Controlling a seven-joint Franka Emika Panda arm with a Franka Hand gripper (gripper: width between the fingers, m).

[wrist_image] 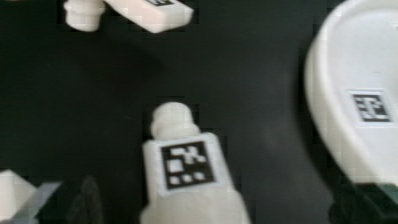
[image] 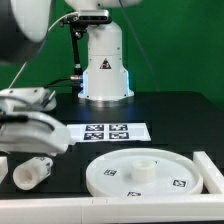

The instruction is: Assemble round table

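Fingers (wrist_image: 27,198) of the gripper (image: 38,132) look spread apart and hold nothing. They hover just over the short leg (wrist_image: 187,165), which lies on its side on the black table (wrist_image: 249,60). Near it sits the round disc (image: 150,172), hub upward. The foot piece (wrist_image: 157,10) lies further off, and the marker board (image: 105,131) sits behind the disc. From where I stand, the risk is rolling: if one finger touches first, the leg could skid toward the disc's rim and end up pinched crooked.
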